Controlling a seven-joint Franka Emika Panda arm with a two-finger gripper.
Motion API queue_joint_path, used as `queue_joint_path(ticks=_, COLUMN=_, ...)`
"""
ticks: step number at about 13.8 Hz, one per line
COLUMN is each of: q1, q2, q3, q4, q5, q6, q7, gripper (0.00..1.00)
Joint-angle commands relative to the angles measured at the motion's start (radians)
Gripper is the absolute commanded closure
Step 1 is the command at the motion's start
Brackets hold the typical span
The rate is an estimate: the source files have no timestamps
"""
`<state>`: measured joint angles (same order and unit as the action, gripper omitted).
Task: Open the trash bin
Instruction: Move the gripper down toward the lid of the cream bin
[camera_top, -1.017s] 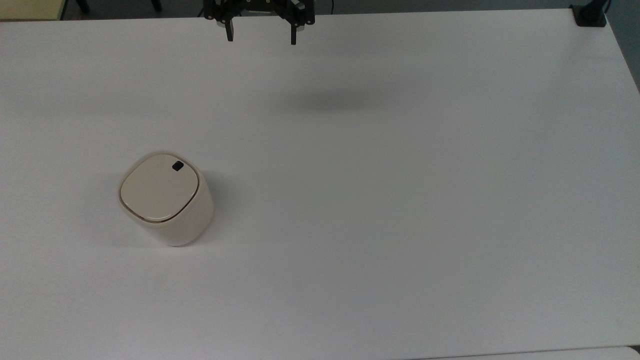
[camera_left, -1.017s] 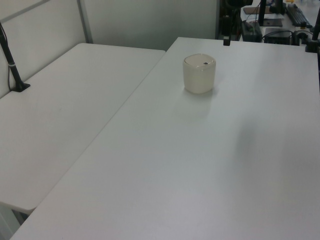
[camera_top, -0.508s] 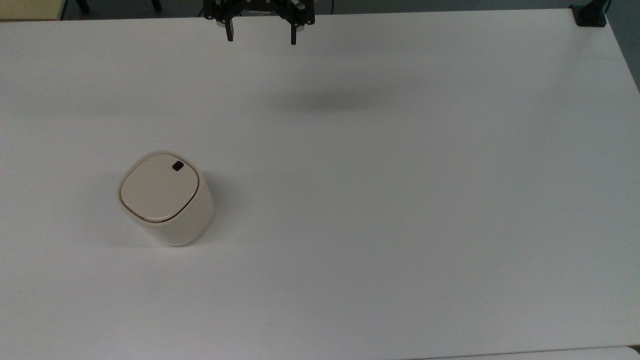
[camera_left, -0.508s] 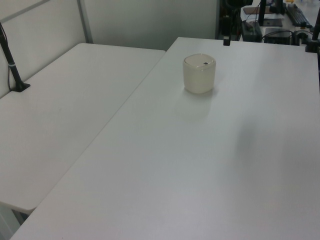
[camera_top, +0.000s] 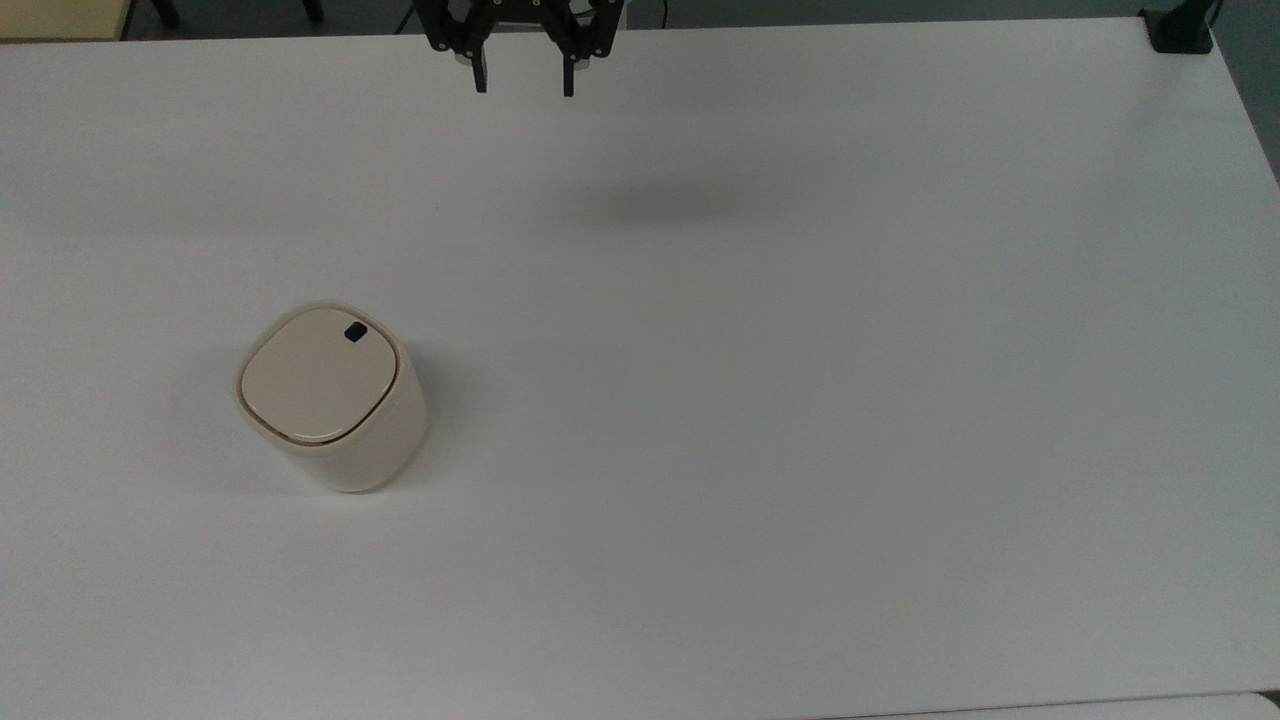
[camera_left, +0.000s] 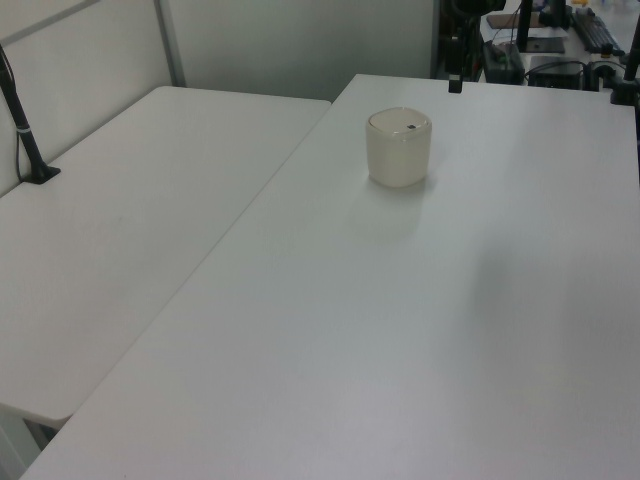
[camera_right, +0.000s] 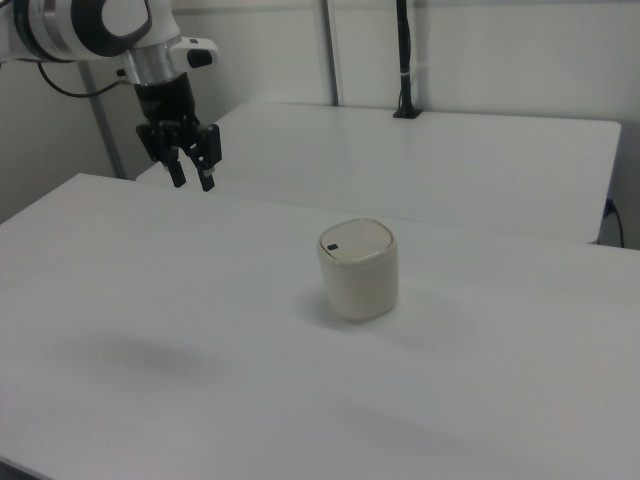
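Gripper top cut off, trash bin lid closed.

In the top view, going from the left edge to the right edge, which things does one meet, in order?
Trash bin → gripper → black clamp at the table's corner.
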<state>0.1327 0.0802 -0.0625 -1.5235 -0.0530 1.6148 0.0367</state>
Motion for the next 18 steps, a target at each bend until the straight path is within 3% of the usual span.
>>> queue_joint_path(ticks=1, q1=0.001, q2=-0.014, q3=-0.007, q4=-0.020, q5=0.022, q6=0.000, q7=-0.040, gripper=0.93)
queue_joint_path(ticks=2, q1=0.002, q2=-0.013, q3=-0.007, q4=-0.020, q5=0.021, q6=0.002, q7=-0.040, gripper=0.98)
queue_joint_path(ticks=7, q1=-0.002, q2=0.012, q3=-0.008, q4=-0.018, q5=0.018, q6=0.071, q7=-0.024, gripper=1.00)
queue_joint_path(ticks=11, q1=-0.068, q2=0.071, q3=-0.008, q4=0.003, q5=0.016, q6=0.138, q7=0.011, gripper=1.00)
queue_joint_path(ticks=18, q1=-0.197, q2=0.237, q3=-0.008, q4=0.009, q5=0.004, q6=0.499, q7=0.135, gripper=1.00)
